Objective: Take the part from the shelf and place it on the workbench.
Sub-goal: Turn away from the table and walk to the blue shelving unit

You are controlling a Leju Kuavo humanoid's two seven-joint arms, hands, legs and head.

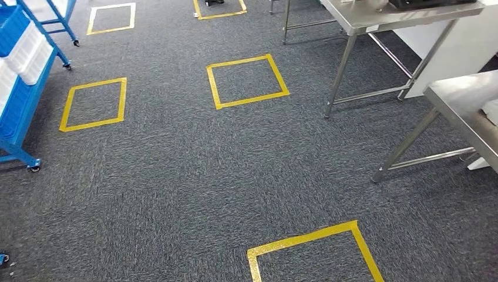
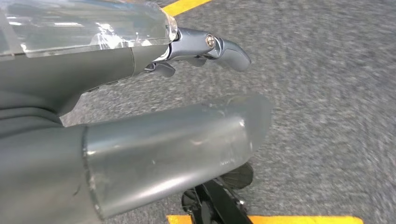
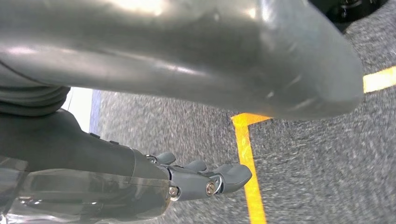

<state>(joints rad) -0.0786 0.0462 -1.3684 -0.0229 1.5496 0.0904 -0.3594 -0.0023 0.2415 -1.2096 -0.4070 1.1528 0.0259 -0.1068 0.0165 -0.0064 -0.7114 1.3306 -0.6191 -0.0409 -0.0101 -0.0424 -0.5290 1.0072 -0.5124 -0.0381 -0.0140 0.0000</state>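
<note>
A grey speckled carpet (image 1: 176,194) is seen across the whole head view, marked with squares of yellow tape. One taped square (image 1: 247,80) lies near the centre toward twelve o'clock, another (image 1: 94,104) at about ten o'clock, a third (image 1: 311,252) partly cut off at six o'clock, and two more are cut off at the far edge.

A blue wheeled shelf (image 1: 20,100) stands at nine o'clock, with white bins (image 1: 29,56) and a blue bin stacked on it; what the bins hold cannot be made out, so the part itself cannot be located. At one to two o'clock a stainless steel workbench (image 1: 382,17) is seen on slim legs, with a dark object on its top at the frame edge. A second steel table (image 1: 464,114) enters at three o'clock, near the first but apart from it.

In the left wrist view, the left hand (image 2: 187,84) is shown over the carpet, its thick grey thumb (image 2: 187,144) extended and its darker fingers (image 2: 224,49) held apart from the thumb, slightly curled at the tips, with nothing between them. Yellow tape is crossed at both frame edges.

In the right wrist view, the right hand (image 3: 196,135) is likewise seen above the carpet beside a corner of yellow tape (image 3: 245,140). Its thumb (image 3: 233,60) and fingers (image 3: 210,179) are spread apart, and nothing is held.
</note>
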